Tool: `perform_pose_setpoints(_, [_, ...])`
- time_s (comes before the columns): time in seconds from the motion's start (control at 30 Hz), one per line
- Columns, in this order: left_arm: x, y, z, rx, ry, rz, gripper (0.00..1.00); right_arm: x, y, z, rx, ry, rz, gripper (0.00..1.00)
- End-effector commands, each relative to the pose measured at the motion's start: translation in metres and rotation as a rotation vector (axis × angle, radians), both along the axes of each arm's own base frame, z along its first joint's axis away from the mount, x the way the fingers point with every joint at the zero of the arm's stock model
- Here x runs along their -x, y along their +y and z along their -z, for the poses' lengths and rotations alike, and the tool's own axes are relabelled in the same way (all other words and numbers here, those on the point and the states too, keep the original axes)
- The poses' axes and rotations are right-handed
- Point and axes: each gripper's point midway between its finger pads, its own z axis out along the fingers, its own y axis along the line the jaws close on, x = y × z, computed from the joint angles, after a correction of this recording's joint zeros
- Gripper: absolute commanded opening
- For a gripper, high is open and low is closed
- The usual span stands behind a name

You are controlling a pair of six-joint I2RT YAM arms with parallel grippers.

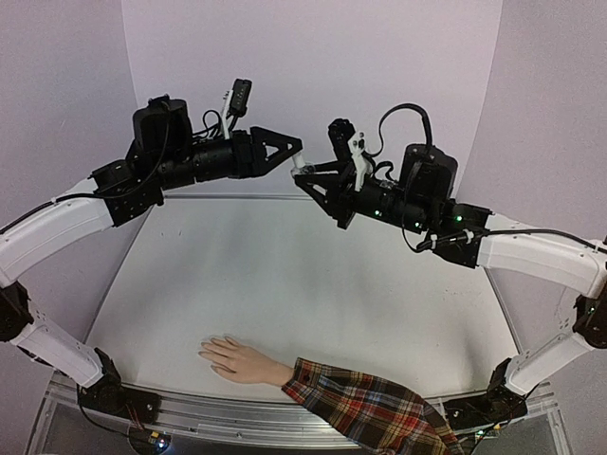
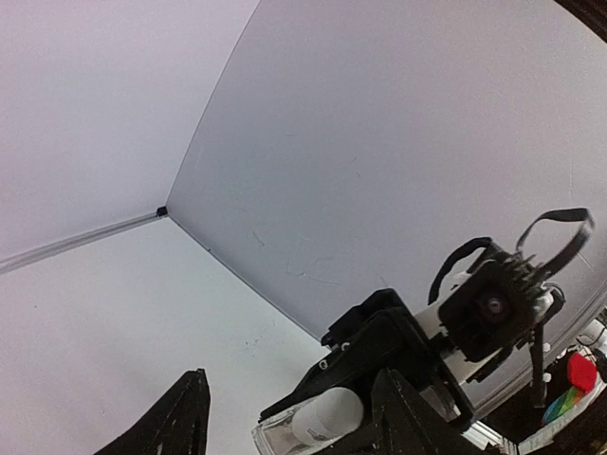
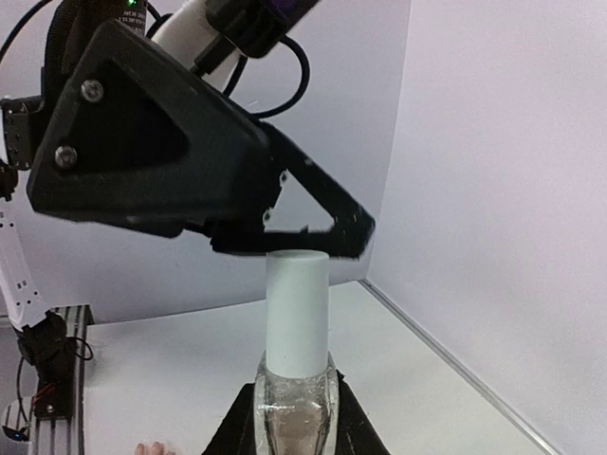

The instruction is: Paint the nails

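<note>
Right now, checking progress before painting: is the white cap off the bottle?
No, the white cap sits on the bottle, which the right tool grips.

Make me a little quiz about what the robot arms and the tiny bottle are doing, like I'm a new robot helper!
1. Fill the gap: the mannequin hand lying on the table wears a red plaid ____.
2. Pick one: the cap on the bottle is A) white, B) red, C) black.
3. True or false: the bottle stands on the table.

Key
1. sleeve
2. A
3. False: the right gripper holds it up in the air.
</note>
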Motion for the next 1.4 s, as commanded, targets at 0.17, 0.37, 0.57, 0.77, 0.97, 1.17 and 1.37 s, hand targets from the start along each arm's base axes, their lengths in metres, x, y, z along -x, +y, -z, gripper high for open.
perform_pose_setpoints(0.17, [-0.001,-0.011,-0.012,0.032,-0.016,0.000,0.48,-0.016,0.002,-0.019,0.010,-0.069,0.108,0.00])
perform_pose_setpoints(0.37, [0.001,-0.018,-0.008,0.018,-0.016,0.025,0.18,-0.018,0.003,-0.022,0.004,-0.072,0.117,0.00])
perform_pose_setpoints(0.57, [0.064,-0.033,-0.011,0.037,-0.114,0.422,0.00,0.007,0.010,-0.029,-0.011,-0.081,-0.072,0.00])
perform_pose_setpoints(0.77, [0.158,0.000,-0.027,0.114,-0.242,1.017,0.00,0.127,-0.012,-0.040,-0.028,-0.024,-0.954,0.00])
perform_pose_setpoints(0.97, [0.167,0.011,-0.041,0.130,-0.263,1.052,0.01,0.141,-0.011,-0.043,-0.030,0.004,-0.997,0.00])
perform_pose_setpoints(1.17, [0.116,0.011,-0.051,0.096,-0.237,0.606,0.66,0.082,-0.007,-0.035,-0.065,-0.051,-0.570,0.00])
perform_pose_setpoints(1.37, [0.058,0.022,-0.034,0.006,-0.135,0.206,0.71,0.047,-0.007,-0.028,-0.064,-0.040,-0.357,0.00])
